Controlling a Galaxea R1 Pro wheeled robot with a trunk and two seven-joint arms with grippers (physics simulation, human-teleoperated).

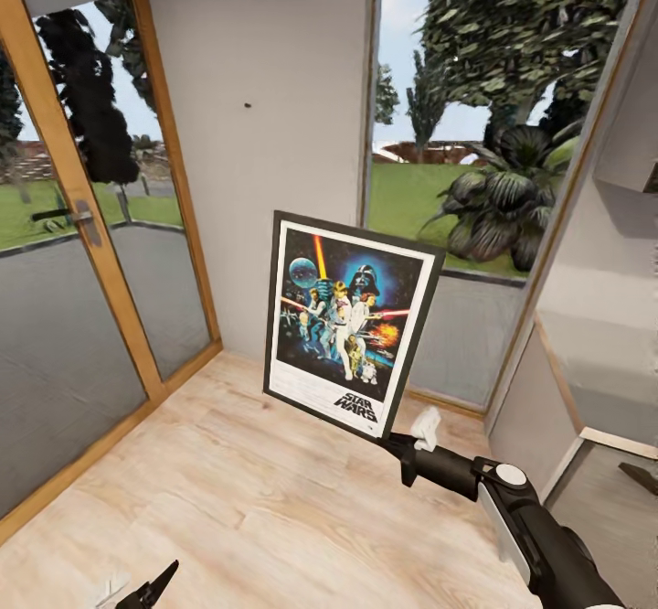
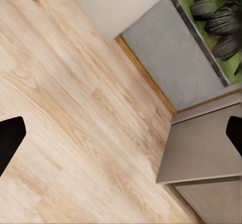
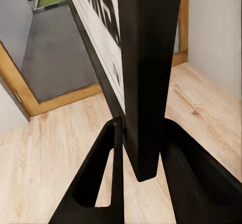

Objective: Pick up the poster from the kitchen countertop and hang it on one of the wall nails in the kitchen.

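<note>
Carrying the poster (image 1: 349,335) toward the nail (image 1: 248,105).
My right tool (image 1: 399,446) pinches its lower corner; left tool (image 1: 151,591) hangs empty, spread; next I raise and align.

The poster (image 1: 349,335) stands before the wall (image 1: 265,133), below the nail (image 1: 247,105).

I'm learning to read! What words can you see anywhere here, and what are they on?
"STAR WARS": on the white bottom border of the poster, which the right gripper holds by its lower corner.
Part of the same logo shows in the right wrist view, cut off and not readable.
</note>
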